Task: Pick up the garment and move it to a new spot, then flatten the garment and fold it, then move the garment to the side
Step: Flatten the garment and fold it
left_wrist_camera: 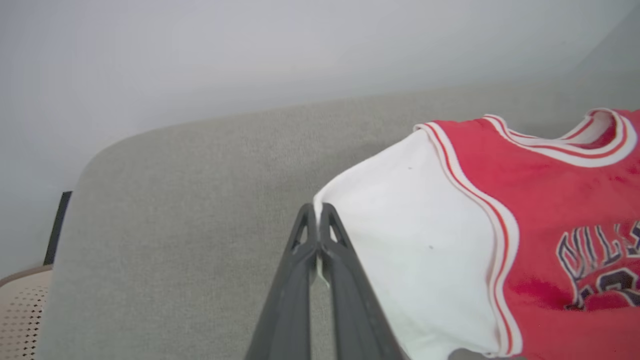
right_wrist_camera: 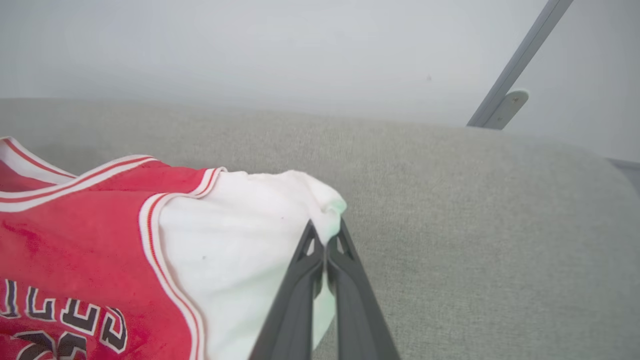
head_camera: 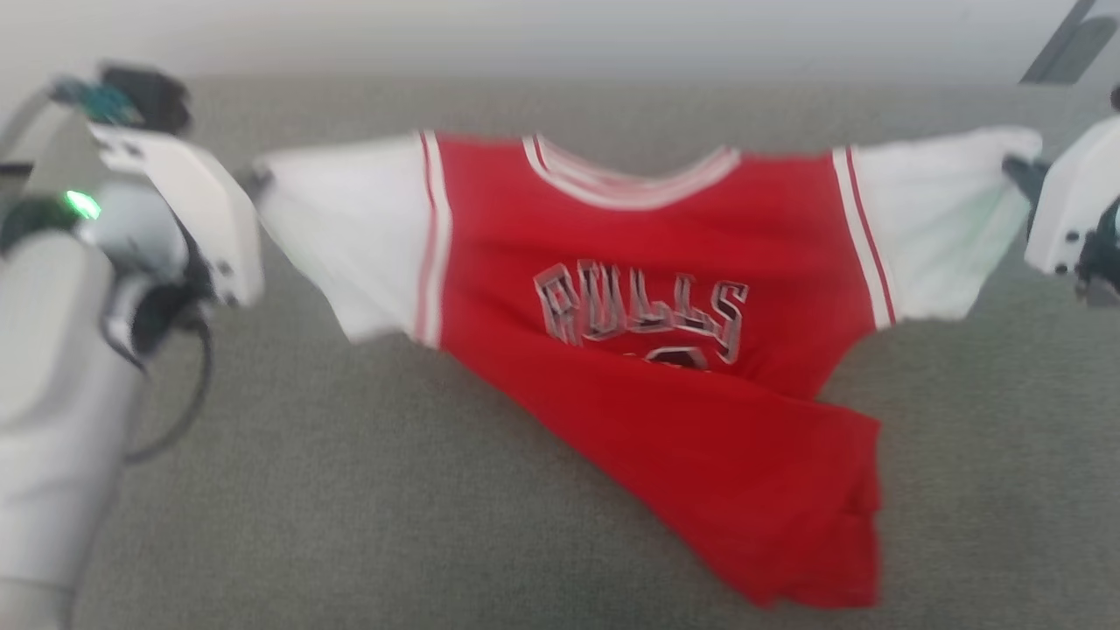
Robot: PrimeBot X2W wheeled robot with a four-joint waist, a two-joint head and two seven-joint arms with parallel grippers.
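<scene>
Closest in, the left gripper (left_wrist_camera: 316, 212) has its two dark fingers pinched together on the outer edge of one white sleeve of the garment (head_camera: 647, 262). In the left wrist view the cloth fans out to the right of its tips. Likewise the right gripper (right_wrist_camera: 326, 232) is clamped on the bunched tip of the other white sleeve, with cloth spreading left of its tips. Between the two grippers the red body is stretched wide, chest print toward the head camera. Its lower part trails crumpled over the grey upholstered surface (head_camera: 350, 490) beneath. Beyond both grippers stands a pale wall (left_wrist_camera: 250, 50). A grey bar (right_wrist_camera: 520, 65) slants above and right of the right gripper.
</scene>
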